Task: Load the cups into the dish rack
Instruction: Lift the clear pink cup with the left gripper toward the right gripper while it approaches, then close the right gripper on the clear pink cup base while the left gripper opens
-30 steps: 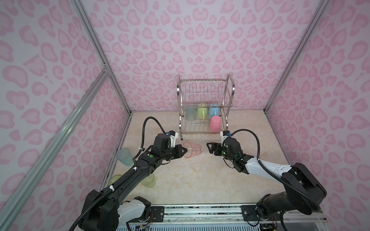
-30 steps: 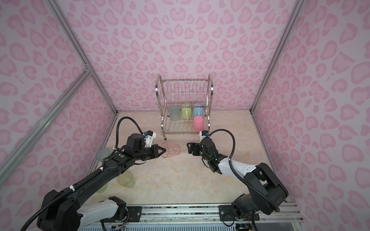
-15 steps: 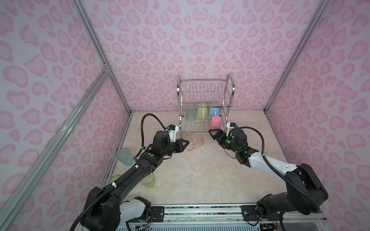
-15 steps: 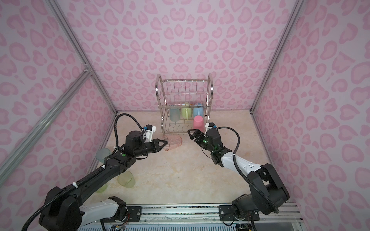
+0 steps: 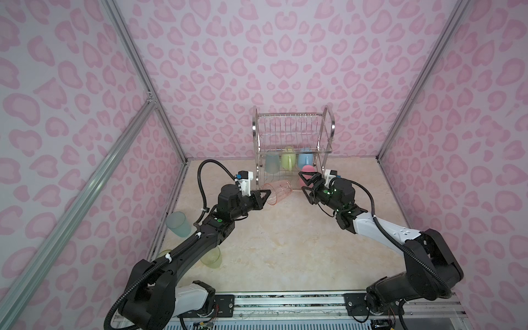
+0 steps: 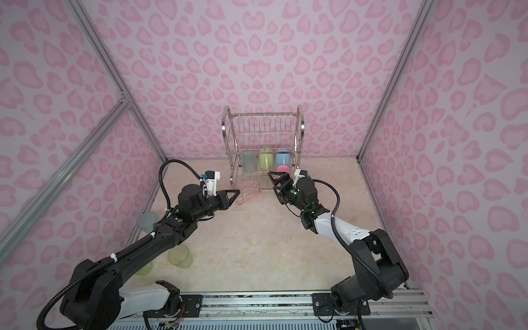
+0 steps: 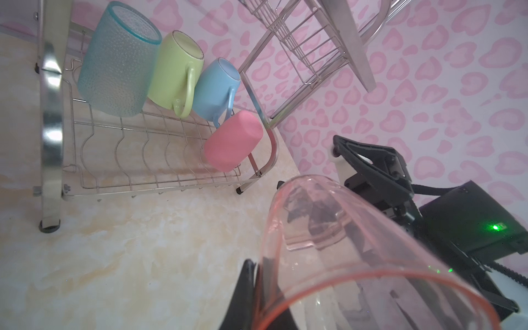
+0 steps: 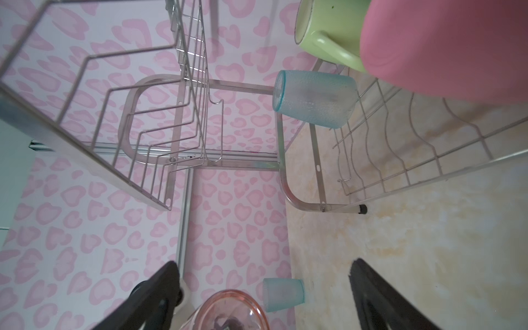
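Four cups racked: in both top views the pale blue tumbler [image 5: 271, 163], green mug [image 5: 287, 161], blue mug [image 5: 304, 160] and pink tumbler [image 5: 308, 169] sit on the lower tier of the dish rack [image 5: 331, 125].
Loose cups: a second blue tumbler [image 5: 177, 223] and a yellow-green tumbler [image 5: 211, 257] stand well apart from the rack.
Left pincer: my left pincer [image 5: 264, 197] pinches the rim of the orange-pink tumbler [image 5: 278, 191], held sideways with its base toward the rack, just before the lower tier.
Right pincer: my right pincer [image 5: 305, 183] is spread wide and empty, just beside that base.
Left wrist view: one finger is outside the wall and one inside, so the grip is on the rim only. Bare wires show in front of the racked row.
Right wrist view: the tumbler's base lies between my spread fingers [image 8: 160, 291]; I cannot tell whether they touch it.
Step judged: placing the fifth cup.
Method advised: move slowly, since a rim pinch may pivot; steady the base with the right pincer; tip the mouth down onto the bare wires, clear of the pink tumbler.
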Controlling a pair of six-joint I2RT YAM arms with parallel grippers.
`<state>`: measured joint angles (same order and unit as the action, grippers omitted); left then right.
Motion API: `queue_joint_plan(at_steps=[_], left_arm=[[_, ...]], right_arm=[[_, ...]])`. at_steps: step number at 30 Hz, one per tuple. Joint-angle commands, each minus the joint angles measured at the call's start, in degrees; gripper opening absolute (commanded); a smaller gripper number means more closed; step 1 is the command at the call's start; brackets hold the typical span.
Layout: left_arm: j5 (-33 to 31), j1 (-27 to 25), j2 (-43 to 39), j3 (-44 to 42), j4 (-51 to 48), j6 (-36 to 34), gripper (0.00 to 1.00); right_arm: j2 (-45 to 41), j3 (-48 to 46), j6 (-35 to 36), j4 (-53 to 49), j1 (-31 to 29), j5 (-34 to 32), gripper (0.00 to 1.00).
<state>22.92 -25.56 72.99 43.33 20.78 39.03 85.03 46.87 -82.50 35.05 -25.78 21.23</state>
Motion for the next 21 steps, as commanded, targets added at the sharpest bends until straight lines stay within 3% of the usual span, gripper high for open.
queue_joint_plan(at_steps=[1,21], left_arm=[[0.1,0.1,1.5,0.9,6.7,0.3,0.04],[2.7,0.3,6.5,2.5,13.8,1.7,0.04]], right_arm=[[-0.9,0.7,-4.3,2.6,-0.3,-0.8,0.92],[3.7,8.4,-8.2,-3.9,-5.6,0.7,0.90]])
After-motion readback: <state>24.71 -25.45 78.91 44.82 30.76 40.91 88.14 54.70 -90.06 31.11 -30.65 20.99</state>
